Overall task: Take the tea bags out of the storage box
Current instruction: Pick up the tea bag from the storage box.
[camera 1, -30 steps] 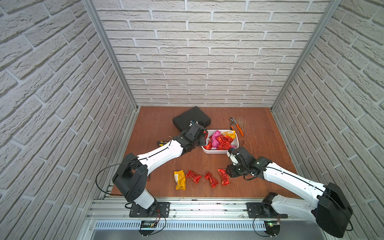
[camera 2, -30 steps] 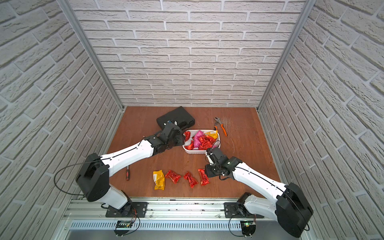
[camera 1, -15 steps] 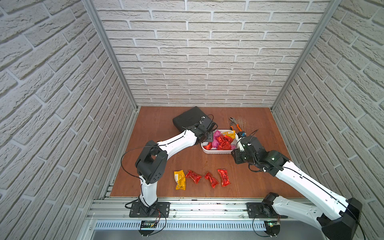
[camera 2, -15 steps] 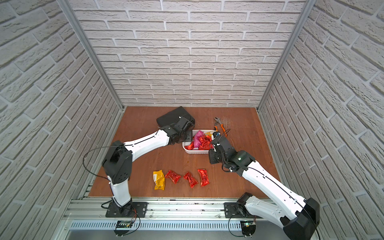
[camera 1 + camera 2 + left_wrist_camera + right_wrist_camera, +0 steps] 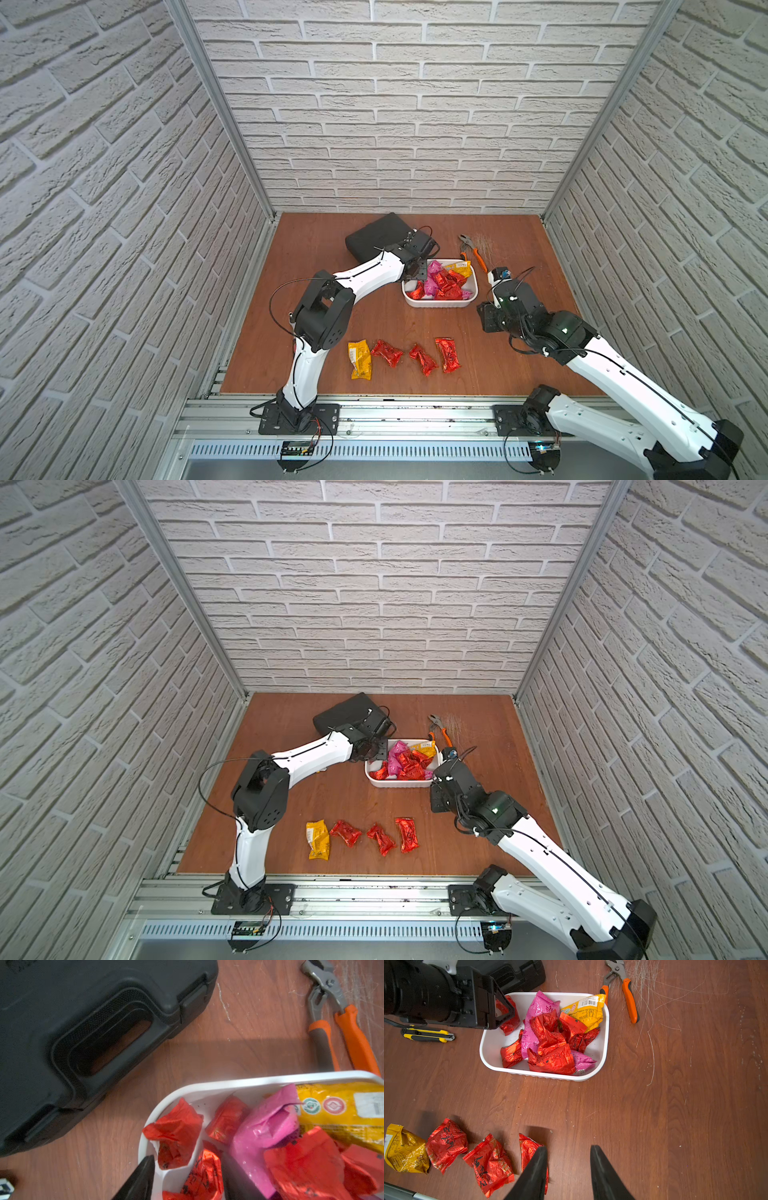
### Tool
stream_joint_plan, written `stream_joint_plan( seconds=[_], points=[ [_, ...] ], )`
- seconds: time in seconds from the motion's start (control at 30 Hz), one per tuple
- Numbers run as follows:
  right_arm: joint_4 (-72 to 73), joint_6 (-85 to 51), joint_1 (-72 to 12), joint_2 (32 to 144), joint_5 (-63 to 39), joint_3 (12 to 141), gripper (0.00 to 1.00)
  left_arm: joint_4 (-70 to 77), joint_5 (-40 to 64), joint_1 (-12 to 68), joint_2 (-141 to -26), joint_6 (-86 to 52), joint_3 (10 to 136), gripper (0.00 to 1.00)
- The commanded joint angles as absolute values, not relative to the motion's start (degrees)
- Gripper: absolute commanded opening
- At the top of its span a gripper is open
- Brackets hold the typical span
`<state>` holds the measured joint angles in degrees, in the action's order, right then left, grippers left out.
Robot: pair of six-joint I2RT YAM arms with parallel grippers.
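The storage box (image 5: 438,304) sits on the wooden table (image 5: 374,320) toward the far middle, just in front of the black hard case (image 5: 374,239) and beside the orange-handled pliers (image 5: 471,249). Most of the tea bags (image 5: 550,1043) lie heaped inside it, red ones piled over two pink, with a yellow one against the far right corner. The left gripper (image 5: 187,1155) is down at the box's far left corner with its jaws apart. In the left wrist view one finger (image 5: 143,1176) stands at the box's rim and the other is inside the box, with a crumpled red packet (image 5: 203,1174) between them and another red packet (image 5: 174,1136) just beyond the tips. That view is soft up close, so whether either pad touches foil cannot be told, though white plastic shows between the rim-side finger and the packet. The right gripper (image 5: 568,1147) hangs above the bare table off the box's near right corner, jaws apart and holding nothing. Four more bags lie in a row near the front edge, well apart from the box: a yellow bag (image 5: 359,360) at the left, then three red bags (image 5: 423,359). In the right wrist view one right finger overlaps the rightmost red bag (image 5: 529,1151). A yellow utility knife (image 5: 427,1034) lies on the table beside the left arm.
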<state>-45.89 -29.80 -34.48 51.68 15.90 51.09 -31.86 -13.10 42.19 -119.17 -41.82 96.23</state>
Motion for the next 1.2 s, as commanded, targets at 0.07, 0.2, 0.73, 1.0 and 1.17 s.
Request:
stream_joint_plan(
  seconds=[0.07, 0.2, 0.73, 1.0, 1.17],
  points=[
    [-45.9, -30.4, -34.1, 51.5, 17.2, 51.4, 0.40, -35.4, -15.0, 41.3, -122.9, -38.4, 100.8, 0.53],
    [-46.0, -30.3, -34.1, 51.6, 17.2, 51.7, 0.40, -36.2, -13.6, 41.0, -125.0, -38.0, 102.7, 0.44],
    [-46.4, -31.6, -34.0, 49.2, 18.3, 50.8, 0.38, -34.6, -14.1, 42.0, -121.5, -34.8, 102.4, 0.00],
    [-45.1, -33.7, -34.0, 48.2, 17.1, 48.1, 0.38, -37.9, -18.9, 45.4, -105.4, -35.0, 94.0, 0.00],
    [-42.4, -34.9, -34.0, 48.3, 15.1, 46.2, 0.37, -41.9, -22.4, 46.1, -91.7, -44.9, 79.9, 0.00]
  ],
)
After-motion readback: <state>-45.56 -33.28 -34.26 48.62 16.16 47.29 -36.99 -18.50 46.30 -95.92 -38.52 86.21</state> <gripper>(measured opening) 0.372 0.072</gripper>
